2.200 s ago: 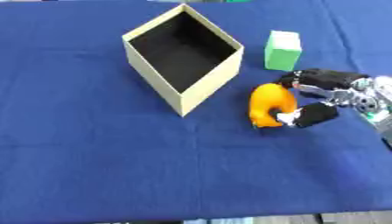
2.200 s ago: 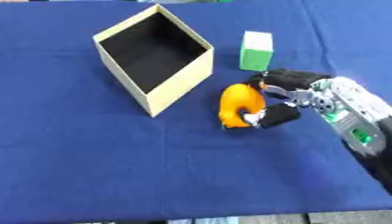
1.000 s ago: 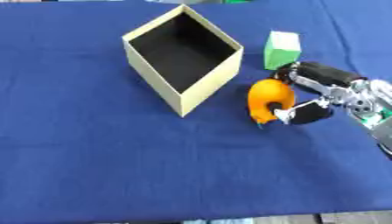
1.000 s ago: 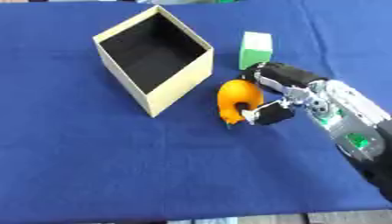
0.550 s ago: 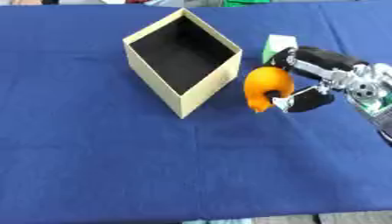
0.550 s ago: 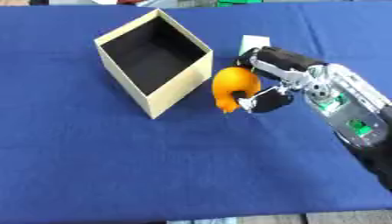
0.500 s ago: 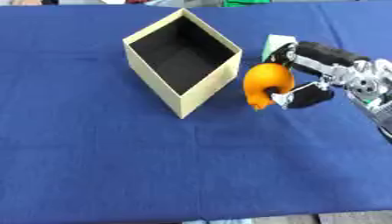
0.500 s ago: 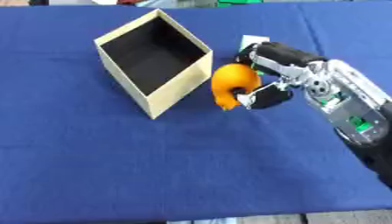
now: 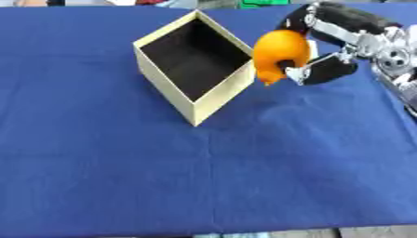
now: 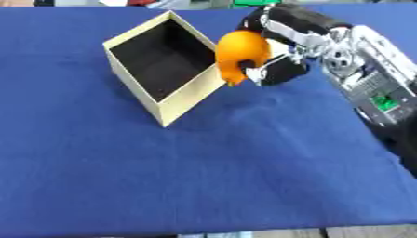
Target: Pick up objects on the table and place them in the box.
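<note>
Left eye view shows our right robot hand [image 9: 335,46] reaching in from the far right with its fingers [image 9: 346,17] and thumb curled round a round orange fruit-shaped object [image 9: 279,53]. We hold this orange object up off the blue cloth-covered worktop [image 9: 204,176], just beside the right wall of the open cream cardboard box [image 9: 195,100], close to its rim and still outside it. The fingers arch over the far side of the object and the thumb presses in from the near right; a small tip of the object points down toward the cloth.

The box sits turned so that one corner points toward us, in the far-left middle of the worktop, and its dark inside looks bare from what we can see. A faint shadow lies on the cloth below the held object, near the box's right wall. Our forearm [image 10: 371,69], silver and black with a small green patch, runs off toward the right edge in the right eye view. Our left robot hand shows in neither view.
</note>
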